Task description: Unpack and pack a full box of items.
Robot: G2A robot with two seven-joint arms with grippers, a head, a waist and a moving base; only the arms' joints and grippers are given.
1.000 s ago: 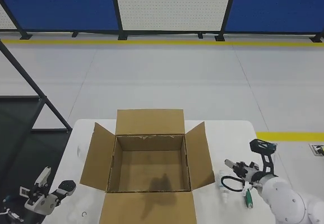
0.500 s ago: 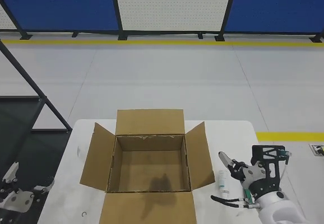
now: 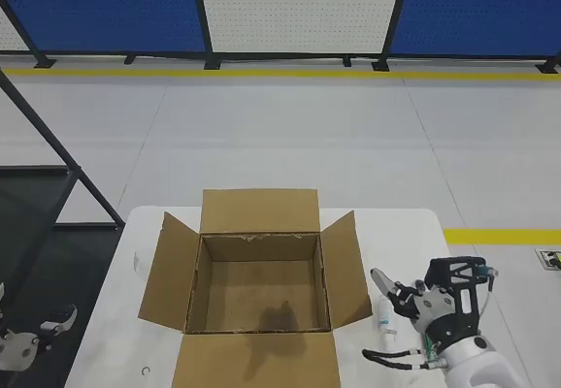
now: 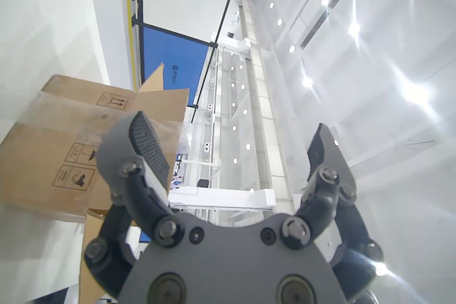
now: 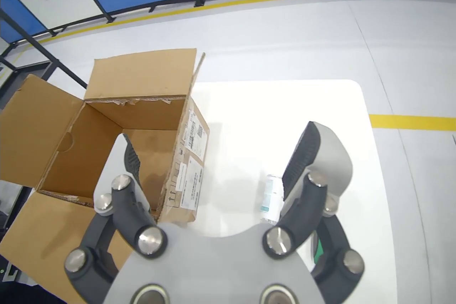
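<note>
Looking at it, your right gripper (image 5: 219,138), wide open and empty, is raised well above the small white teal-labelled bottle (image 5: 270,196) lying lower right on the white counter (image 3: 407,242), lengthwise alongside the open brown cardboard box (image 3: 259,210).

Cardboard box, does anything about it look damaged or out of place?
The cardboard box has a ragged, torn strip along its far inner edge. Otherwise it sits square, flaps open. A small bottle lies on the table beside it.
</note>
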